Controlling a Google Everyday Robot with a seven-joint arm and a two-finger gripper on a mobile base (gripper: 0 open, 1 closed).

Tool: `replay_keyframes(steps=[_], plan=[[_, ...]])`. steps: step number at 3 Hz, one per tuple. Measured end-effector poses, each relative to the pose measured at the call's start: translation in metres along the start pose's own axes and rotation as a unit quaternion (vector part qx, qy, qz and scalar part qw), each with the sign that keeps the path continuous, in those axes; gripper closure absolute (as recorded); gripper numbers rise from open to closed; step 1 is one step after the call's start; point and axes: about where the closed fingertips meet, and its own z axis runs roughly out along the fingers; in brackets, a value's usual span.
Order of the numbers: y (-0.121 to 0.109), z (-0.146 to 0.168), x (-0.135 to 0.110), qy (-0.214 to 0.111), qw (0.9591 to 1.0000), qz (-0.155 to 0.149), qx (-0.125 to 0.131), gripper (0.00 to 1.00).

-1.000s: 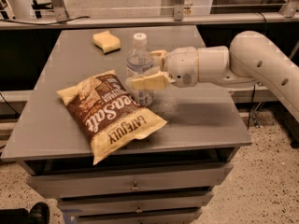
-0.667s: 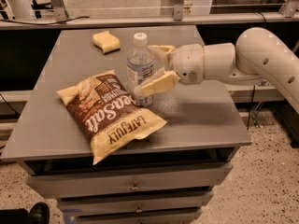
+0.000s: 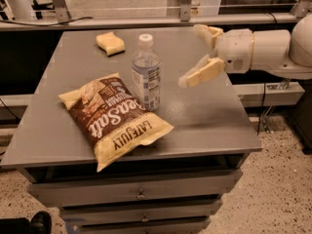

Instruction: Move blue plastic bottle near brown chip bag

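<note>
The blue plastic bottle [image 3: 146,73] stands upright on the grey table [image 3: 209,121], clear with a white cap and a pale label. Its base touches or nearly touches the upper right edge of the brown chip bag [image 3: 113,118], which lies flat in front of it and to its left, with "Sea Salt" script and cream-yellow ends. My gripper [image 3: 194,55] is to the right of the bottle, apart from it and above the table. Its cream fingers are spread open and hold nothing.
A small yellow sponge [image 3: 110,43] lies at the back left of the table. The table has drawers below its front edge. A metal rail runs behind the table. My white arm [image 3: 265,50] reaches in from the right.
My gripper has opened wider and drawn back from the bottle to the right. The bottle stays standing beside the chip bag.
</note>
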Motion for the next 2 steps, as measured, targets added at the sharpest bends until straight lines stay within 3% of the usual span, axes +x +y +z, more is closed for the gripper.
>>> replay_keyframes(steps=[1, 2], plan=[[-0.0316, -0.0553, -0.0071, -0.012, 0.9964, 0.002, 0.084, 0.0], [-0.0406, -0.058, -0.0078, -0.013, 0.9945, 0.002, 0.104, 0.0]])
